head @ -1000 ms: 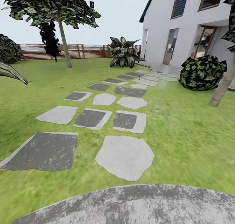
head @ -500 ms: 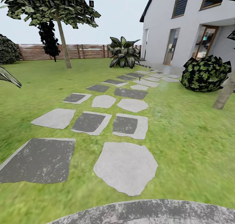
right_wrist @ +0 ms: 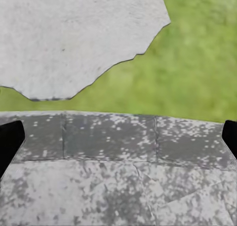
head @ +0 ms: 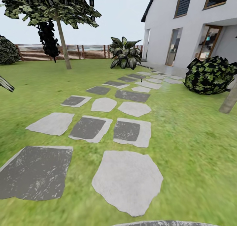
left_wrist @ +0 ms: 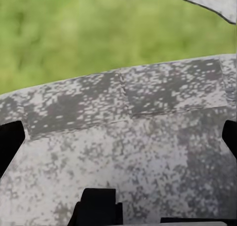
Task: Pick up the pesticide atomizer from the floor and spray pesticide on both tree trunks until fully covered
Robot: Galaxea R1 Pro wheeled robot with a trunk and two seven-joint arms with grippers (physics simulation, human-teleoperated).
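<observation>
One tree [head: 49,5] with jagged green foliage stands at the far left, its grey-brown trunk [head: 64,44] rising from the lawn near the fence. A second mottled trunk [head: 229,102] leans in at the right edge, its crown out of view. I cannot make out the pesticide atomizer anywhere. My left gripper [left_wrist: 118,139] hangs open over speckled grey paving [left_wrist: 148,152], its dark fingertips [left_wrist: 10,142] far apart with nothing between them. My right gripper [right_wrist: 118,137] is likewise open above the paving's edge [right_wrist: 113,137], near a pale stepping stone [right_wrist: 74,33] and grass.
A path of grey stepping stones [head: 126,181] runs across the lawn towards the white house [head: 184,25]. A round bush [head: 210,75] sits right of the path and a broad-leaved plant [head: 124,53] at its far end. A brown slat fence [head: 85,51] closes the back. A black-leaved tree [head: 48,38] stands behind the left tree.
The whole head view has shifted: the stones and the paving patch slid down the picture, and the right trunk moved towards the edge. The camera has advanced along the path.
</observation>
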